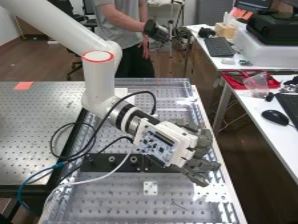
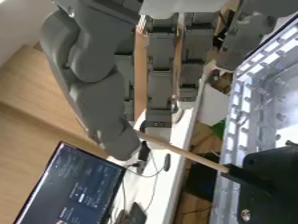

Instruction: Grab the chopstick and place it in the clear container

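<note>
In the high view the dark grey hand (image 1: 201,156) is over the right part of the perforated bench, low beside its right edge. In the wrist view the hand (image 2: 159,80) has its fingers mostly curled, with the thumb apart at one side. The wooden chopstick (image 2: 183,152) slants from a black piece to the thumb's tip, where its other end is hidden behind the thumb. The fingertips are close to the stick; whether the thumb touches it I cannot tell.
A black mounting block (image 1: 110,162) crosses the bench (image 1: 126,202), with looped cables (image 1: 52,145) beside the arm. To the right is a white desk (image 1: 263,117) with a mouse (image 1: 275,117) and red tray (image 1: 233,80). A monitor (image 2: 70,187) shows in the wrist view.
</note>
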You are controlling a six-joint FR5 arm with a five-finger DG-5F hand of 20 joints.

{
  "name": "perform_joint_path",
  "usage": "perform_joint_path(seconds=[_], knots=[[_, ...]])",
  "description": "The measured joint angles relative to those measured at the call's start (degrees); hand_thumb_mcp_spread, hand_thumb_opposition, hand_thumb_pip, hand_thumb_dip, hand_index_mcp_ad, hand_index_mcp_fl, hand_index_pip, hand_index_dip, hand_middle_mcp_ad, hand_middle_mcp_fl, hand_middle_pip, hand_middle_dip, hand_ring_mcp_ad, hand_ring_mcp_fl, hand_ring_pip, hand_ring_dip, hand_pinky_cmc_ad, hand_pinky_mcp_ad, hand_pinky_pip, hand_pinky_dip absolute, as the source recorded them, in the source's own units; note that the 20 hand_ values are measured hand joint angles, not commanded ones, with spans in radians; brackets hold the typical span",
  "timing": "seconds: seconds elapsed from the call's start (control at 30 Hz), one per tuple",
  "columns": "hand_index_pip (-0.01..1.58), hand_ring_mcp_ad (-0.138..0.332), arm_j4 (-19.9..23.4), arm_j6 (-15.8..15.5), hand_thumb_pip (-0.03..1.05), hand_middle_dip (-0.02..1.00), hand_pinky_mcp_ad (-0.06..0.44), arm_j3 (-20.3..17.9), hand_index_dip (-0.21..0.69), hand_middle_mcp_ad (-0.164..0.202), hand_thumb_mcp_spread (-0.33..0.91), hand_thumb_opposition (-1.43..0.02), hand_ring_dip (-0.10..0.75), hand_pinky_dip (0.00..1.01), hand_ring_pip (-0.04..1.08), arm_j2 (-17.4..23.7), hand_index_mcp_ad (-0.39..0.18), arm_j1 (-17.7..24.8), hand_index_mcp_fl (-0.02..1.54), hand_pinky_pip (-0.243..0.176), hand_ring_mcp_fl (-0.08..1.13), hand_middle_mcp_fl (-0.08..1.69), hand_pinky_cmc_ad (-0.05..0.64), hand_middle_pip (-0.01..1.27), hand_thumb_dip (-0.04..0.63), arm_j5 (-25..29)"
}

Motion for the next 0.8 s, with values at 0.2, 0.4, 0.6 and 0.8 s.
perform_joint_path(seconds=[0.2, 0.4, 0.6, 0.8], knots=[[1.36, 0.068, 0.20, -1.89, 0.57, 0.65, 0.232, 0.17, 0.019, 0.021, 0.66, -0.99, 0.545, 0.18, 0.09, 0.00, -0.188, 0.09, 0.61, -0.031, 0.51, 0.87, 0.328, 0.71, 0.281, 0.74], [1.23, 0.056, 0.98, -6.86, 0.56, 0.65, 0.229, 0.57, 0.019, 0.012, 0.67, -1.01, 0.545, 0.18, 0.09, 0.33, -0.154, 0.26, 0.75, -0.028, 0.63, 0.93, 0.346, 0.71, 0.281, 1.83], [1.05, 0.031, 0.80, -15.03, 0.51, 0.62, 0.230, 2.38, 0.010, 0.012, 0.67, -1.05, 0.545, 0.18, 0.09, 0.66, -0.154, 0.44, 0.92, -0.012, 0.69, 1.04, 0.363, 0.63, 0.281, 0.88], [0.95, 0.016, -0.09, -20.97, 0.51, 0.60, 0.230, 5.59, 0.003, 0.012, 0.67, -1.08, 0.541, 0.18, 0.09, 0.84, -0.154, 0.52, 1.01, 0.002, 0.74, 1.10, 0.361, 0.61, 0.281, -1.37]])
